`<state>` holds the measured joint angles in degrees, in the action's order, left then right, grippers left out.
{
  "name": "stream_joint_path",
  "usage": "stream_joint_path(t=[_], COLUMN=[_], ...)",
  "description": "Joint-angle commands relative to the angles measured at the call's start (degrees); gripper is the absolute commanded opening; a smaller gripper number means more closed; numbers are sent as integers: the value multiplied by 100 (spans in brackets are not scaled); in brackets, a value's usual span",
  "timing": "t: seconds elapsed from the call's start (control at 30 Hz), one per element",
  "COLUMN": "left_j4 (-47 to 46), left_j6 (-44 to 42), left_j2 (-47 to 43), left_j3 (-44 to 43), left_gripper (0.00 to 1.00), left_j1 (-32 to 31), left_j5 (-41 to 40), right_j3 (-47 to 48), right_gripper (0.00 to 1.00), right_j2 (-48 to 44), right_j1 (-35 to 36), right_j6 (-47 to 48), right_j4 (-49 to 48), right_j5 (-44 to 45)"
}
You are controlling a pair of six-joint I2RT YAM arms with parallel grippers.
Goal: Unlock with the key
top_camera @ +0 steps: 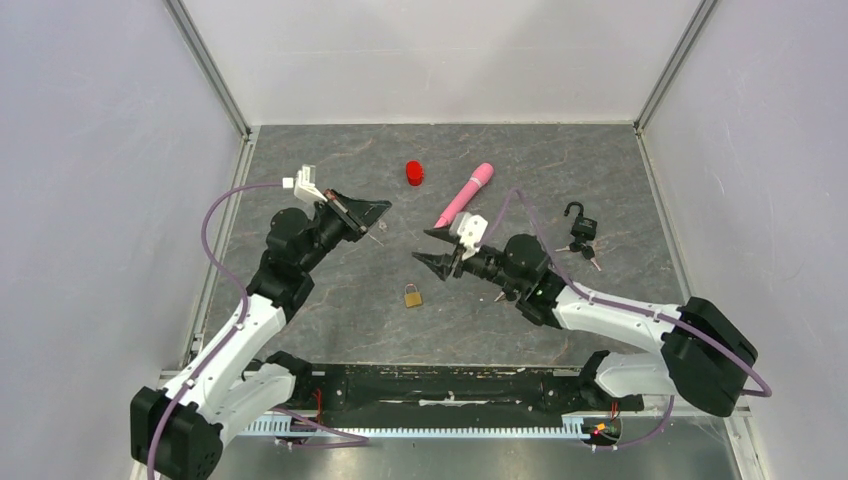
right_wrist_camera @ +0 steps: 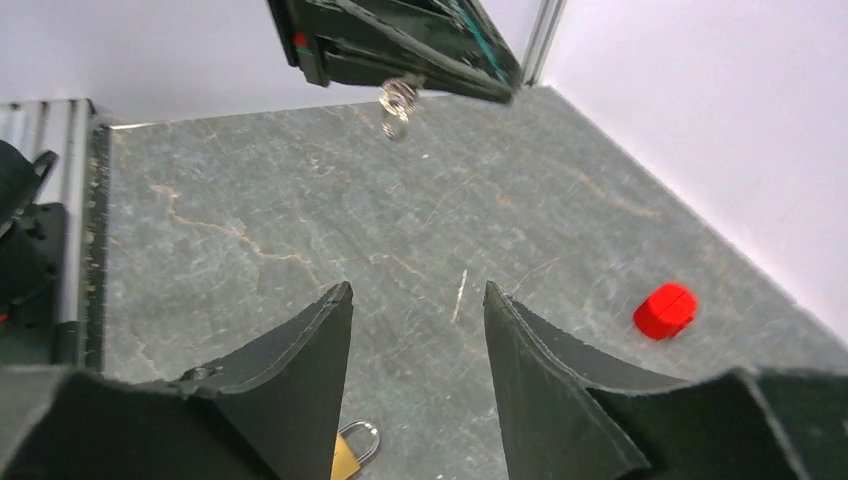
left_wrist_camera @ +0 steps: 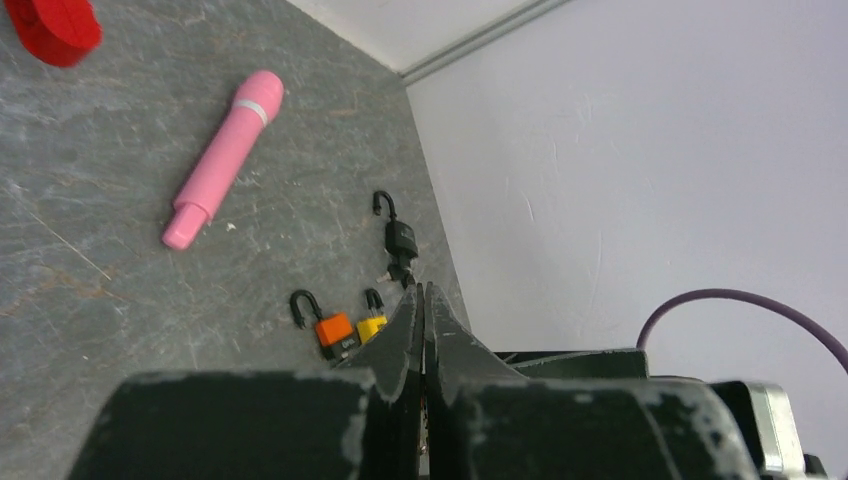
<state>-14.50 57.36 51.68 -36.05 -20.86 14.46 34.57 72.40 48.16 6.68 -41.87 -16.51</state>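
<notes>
Top external shows my left claw (top_camera: 383,209) pressed together, and from the right wrist I see the key (right_wrist_camera: 396,104) on its ring dangling from those shut tips, held up off the grey table (top_camera: 330,320). My right claw (top_camera: 422,246) stands spread with nothing between its fingers, hovering near the brass padlock (top_camera: 412,296), which lies flat on the table between my two arms; a black padlock (top_camera: 583,226) with its shackle swung open lies well apart, towards the right wall

The top view looks down on the whole table (top_camera: 330,320), while both wrist views skim it closely, sharing the red block (right_wrist_camera: 664,311).
</notes>
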Motion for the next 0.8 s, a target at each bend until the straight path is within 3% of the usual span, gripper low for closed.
stream_joint_path(t=[0.0,0.23,0.37,0.77], left_j4=[498,1090,1186,1187], left_j6=[-223,-113,-50,103], left_j2=[19,68,164,121], left_j3=[-517,-717,-795,-790], left_gripper=[2,2,2,2], left_j1=[-436,-1147,-1432,-1682], left_j5=[-573,-1691,-2025,-2326], right_j3=[-128,-266,-195,192], right_gripper=[53,51,49,37], right_j2=[-107,117,284,682], right_j1=[539,1377,1701,1862], right_j6=[1361,2738,3241,3418], right_j4=[-662,-1853,-2132,-1908], right_j5=[1063,2366,2595,2810])
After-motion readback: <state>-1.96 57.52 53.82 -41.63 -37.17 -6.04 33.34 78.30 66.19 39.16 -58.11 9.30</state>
